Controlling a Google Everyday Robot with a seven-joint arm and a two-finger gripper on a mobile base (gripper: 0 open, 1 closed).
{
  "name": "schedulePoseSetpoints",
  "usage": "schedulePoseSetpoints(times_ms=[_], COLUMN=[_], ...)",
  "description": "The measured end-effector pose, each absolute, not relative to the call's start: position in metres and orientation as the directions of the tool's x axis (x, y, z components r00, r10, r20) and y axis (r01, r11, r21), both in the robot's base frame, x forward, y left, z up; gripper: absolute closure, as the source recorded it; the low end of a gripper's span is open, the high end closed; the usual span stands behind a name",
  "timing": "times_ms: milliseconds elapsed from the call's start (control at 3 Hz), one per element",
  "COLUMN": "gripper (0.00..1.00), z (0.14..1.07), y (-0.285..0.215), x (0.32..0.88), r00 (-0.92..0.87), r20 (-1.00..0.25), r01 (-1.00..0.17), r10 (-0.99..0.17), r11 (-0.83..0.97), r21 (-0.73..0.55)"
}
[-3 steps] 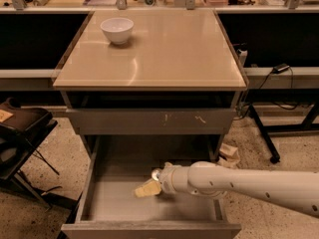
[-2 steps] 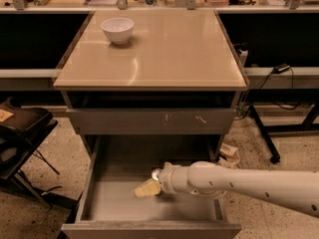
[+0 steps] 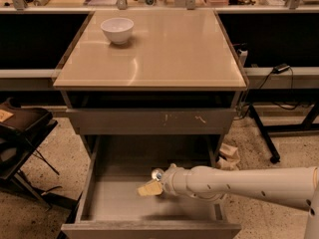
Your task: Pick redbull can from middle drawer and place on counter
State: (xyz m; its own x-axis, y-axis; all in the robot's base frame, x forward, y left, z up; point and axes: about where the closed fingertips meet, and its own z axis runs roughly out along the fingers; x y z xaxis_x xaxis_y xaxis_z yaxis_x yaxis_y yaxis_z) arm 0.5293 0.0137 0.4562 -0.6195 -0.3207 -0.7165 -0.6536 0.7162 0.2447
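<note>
1. Counter of glossy beige slab with a thin dark edge (image 3: 169, 54) tops the cabinet. A white ceramic bowl (image 3: 117, 30) stands near its back left corner, so most of the surface looks free for setting a can down.
2. Wide grey metal middle drawer (image 3: 119, 203) is pulled well out below it, with plain floor showing on its left side.
3. Thick white robot arm (image 3: 239, 183) reaches in from the right, low over the drawer floor.
4. Tan-tipped gripper (image 3: 150, 187) sits near the drawer's middle, in nearly the same spot as a second ago. It has shifted only slightly, which suggests an approach rather than a lift begun.
5. Small slim redbull can (image 3: 157, 174) shows only as a shiny silver lid just above and right of the gripper tip, inside the drawer. It seems tucked against the gripper, but whether it is clamped I cannot tell. The carry up to the counter is not yet begun.
</note>
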Motion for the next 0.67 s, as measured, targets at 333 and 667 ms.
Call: schedulePoseSetpoints(times_ms=[333,667], gripper=[0.00,0.18], z=[0.4562,0.4562], y=[0.0137,0.0138], x=[0.5293,0.5293], r00=[-0.620,-0.620], r20=[-0.716,-0.716], r01=[-0.654,-0.654], r10=[-0.321,-0.321], r11=[0.716,0.716], r21=[0.245,0.245])
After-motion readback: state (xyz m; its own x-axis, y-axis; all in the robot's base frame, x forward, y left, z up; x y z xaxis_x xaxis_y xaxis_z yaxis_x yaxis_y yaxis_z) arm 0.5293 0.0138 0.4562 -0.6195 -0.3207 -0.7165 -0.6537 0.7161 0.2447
